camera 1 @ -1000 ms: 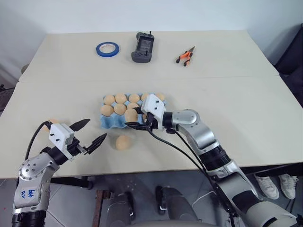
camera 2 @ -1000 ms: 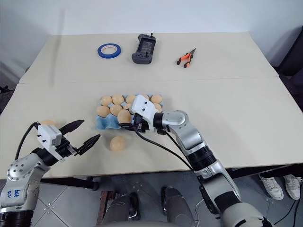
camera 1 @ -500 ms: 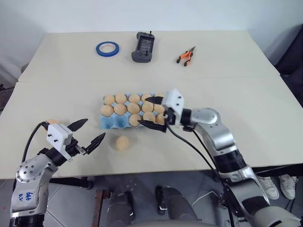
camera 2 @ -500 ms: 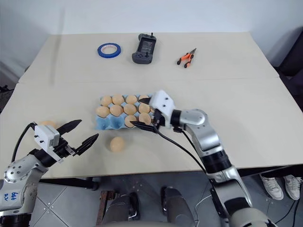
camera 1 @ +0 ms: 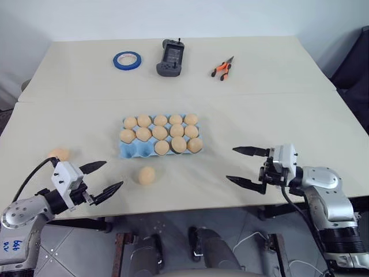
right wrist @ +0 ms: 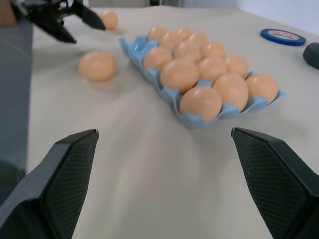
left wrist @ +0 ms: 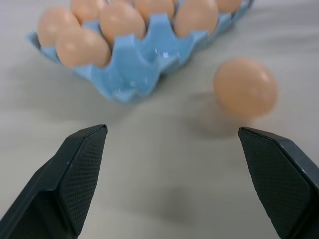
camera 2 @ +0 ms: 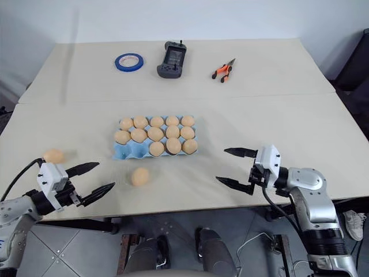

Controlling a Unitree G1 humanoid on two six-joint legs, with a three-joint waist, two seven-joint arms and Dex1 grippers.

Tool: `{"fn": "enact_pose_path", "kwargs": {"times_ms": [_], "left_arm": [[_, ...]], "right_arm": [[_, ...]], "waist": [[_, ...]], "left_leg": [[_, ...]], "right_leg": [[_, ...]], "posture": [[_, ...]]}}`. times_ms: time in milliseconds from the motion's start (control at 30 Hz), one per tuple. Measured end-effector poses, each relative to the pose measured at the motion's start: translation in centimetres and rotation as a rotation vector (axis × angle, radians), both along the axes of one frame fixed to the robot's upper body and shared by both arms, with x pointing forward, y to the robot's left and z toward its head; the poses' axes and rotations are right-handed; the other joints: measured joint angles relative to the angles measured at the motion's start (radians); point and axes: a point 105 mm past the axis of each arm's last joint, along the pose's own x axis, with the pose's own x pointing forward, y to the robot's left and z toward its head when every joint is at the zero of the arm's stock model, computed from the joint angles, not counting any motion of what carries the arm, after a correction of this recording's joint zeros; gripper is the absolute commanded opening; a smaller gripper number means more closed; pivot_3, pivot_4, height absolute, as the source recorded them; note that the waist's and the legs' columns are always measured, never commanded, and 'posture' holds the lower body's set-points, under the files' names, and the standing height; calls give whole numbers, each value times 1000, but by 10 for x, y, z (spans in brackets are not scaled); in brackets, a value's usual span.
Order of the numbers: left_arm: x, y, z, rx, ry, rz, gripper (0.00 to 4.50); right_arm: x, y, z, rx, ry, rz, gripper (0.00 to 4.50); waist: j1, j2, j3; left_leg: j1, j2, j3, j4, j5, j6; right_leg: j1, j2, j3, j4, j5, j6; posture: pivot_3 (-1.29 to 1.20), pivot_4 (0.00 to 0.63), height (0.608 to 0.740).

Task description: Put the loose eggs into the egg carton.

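The light-blue egg carton (camera 1: 136, 151) lies mid-table with several tan eggs in its cups; two front-left cups are bare. One loose egg (camera 1: 147, 175) rests on the table just in front of the carton, and another loose egg (camera 1: 59, 154) lies at the far left. My left gripper (camera 1: 113, 173) is open near the table's front edge, between the two loose eggs and apart from both. In the left wrist view the nearer loose egg (left wrist: 245, 85) lies ahead of the spread fingers (left wrist: 79, 164). My right gripper (camera 1: 230, 164) is open and empty, well right of the carton, pointing left.
At the back of the table lie a blue tape ring (camera 1: 127, 59), a dark handheld device (camera 1: 170, 56) and orange-handled pliers (camera 1: 222, 68). A seam (camera 1: 259, 93) runs across between two joined tabletops. The front edge (camera 1: 184, 205) is close under both grippers.
My right gripper let an egg go into the carton's front row, opened, and swung far to the right. My left gripper drew back slightly toward the near left edge.
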Motion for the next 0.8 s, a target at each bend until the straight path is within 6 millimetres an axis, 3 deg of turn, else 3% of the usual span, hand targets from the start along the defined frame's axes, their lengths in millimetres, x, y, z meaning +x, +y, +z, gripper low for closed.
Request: {"fn": "enact_pose_path", "kwargs": {"times_ms": [167, 267, 400, 500, 800], "left_arm": [[2, 9, 2, 17, -32, -14, 4500], [7, 1, 6, 14, -44, -58, 4500], [10, -23, 4, -8, -18, -138, 4500], [12, -48, -1, -41, 18, -216, 4500], [30, -104, -18, -141, 79, -303, 4500]], "right_arm": [[-2, -4, -2, -11, -23, 19, 4466], [-2, -2, -2, -13, -24, 29, 4466], [-7, 7, 6, -13, -57, 67, 4466], [-11, 13, 12, -6, -71, 93, 4466], [-12, 16, 10, -2, -44, 86, 4466]], "waist": [[0, 0, 0], [2, -1, 1], [5, -1, 0], [8, -1, 0], [9, -1, 0]], "left_leg": [[0, -2, -1, 3, -2, 3], [0, -2, -1, 3, -3, 5], [0, -2, 0, 0, -3, 6], [1, -2, 0, 0, -4, 5], [1, -2, 0, 4, -4, 4]], "right_leg": [[4, 0, 2, -4, 3, 4], [6, -1, 2, -6, 4, 6], [5, -2, 3, -6, 4, 6], [5, -2, 2, -4, 9, 15], [4, -1, 3, 1, 10, 17]], "posture": [[0, 150, 740], [0, 150, 740], [0, 150, 740], [0, 150, 740], [0, 150, 740]]}}
